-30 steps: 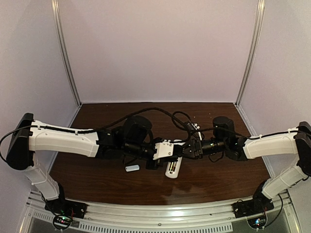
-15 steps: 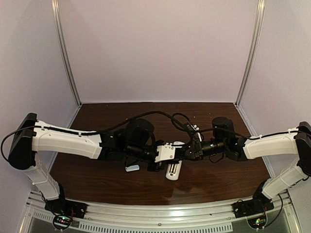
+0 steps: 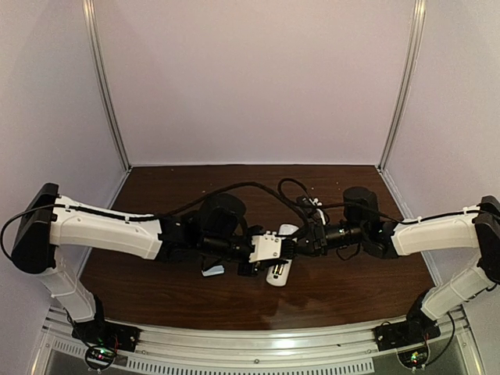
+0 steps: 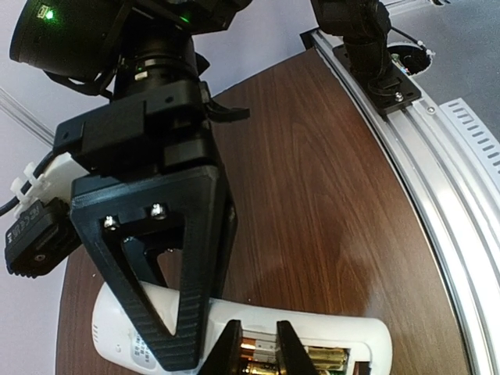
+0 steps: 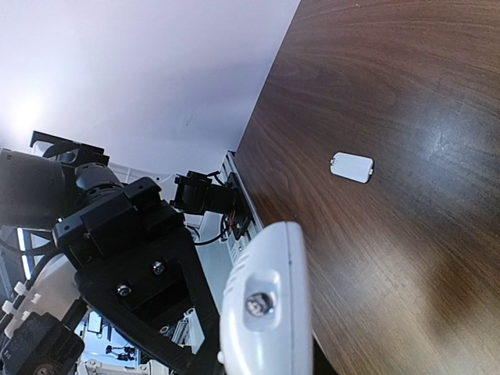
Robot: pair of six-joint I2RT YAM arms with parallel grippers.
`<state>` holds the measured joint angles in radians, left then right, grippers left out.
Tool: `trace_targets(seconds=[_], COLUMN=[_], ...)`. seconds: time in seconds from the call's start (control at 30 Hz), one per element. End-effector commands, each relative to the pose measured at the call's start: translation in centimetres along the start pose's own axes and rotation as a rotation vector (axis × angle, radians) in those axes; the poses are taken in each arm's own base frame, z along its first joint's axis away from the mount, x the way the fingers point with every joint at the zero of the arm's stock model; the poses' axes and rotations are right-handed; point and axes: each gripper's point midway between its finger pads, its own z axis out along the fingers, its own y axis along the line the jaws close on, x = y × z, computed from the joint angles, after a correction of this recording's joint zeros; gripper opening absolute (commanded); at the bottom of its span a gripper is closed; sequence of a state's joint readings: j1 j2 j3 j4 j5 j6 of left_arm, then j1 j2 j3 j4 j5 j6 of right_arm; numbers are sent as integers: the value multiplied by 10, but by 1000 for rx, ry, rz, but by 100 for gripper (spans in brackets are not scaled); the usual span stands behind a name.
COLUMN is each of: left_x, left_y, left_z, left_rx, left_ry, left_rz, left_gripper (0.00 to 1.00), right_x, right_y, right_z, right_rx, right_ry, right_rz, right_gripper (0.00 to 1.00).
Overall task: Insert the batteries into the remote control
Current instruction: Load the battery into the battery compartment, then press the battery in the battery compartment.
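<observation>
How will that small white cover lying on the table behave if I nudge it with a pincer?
The cover lies flat with rounded corners, so it should slide, not roll or tip. It looks thin and small, so it is probably very light and easily flicked away. The table looks glossy, so expect little friction.

We log remote control [image 3: 278,271], white, back up, centre; batteries [image 4: 323,358], golden, lying lengthwise inside its open back.
</observation>
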<state>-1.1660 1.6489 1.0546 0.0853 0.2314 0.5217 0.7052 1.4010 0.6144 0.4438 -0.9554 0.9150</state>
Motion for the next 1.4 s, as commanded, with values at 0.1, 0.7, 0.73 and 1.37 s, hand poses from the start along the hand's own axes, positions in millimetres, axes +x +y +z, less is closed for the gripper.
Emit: trace_targets(seconds=[0.1, 0.7, 0.73, 1.37], left_x=[27, 7, 7, 0], left_y=[-5, 36, 36, 46], left_z=[-11, -50, -51, -16], left_rx=[-20, -199, -197, -120], left_ry=[126, 14, 12, -29], left_rz=[-23, -209, -222, -531], left_gripper=[18, 26, 28, 61], right_x=[-20, -23, -24, -26], right_y=[44, 13, 12, 21], right_z=[-8, -10, -11, -15], right_rx=[-132, -41, -32, -41], right_ry=[-70, -100, -103, -115], right_rz=[-136, -97, -97, -144], right_gripper=[0, 0, 0, 0])
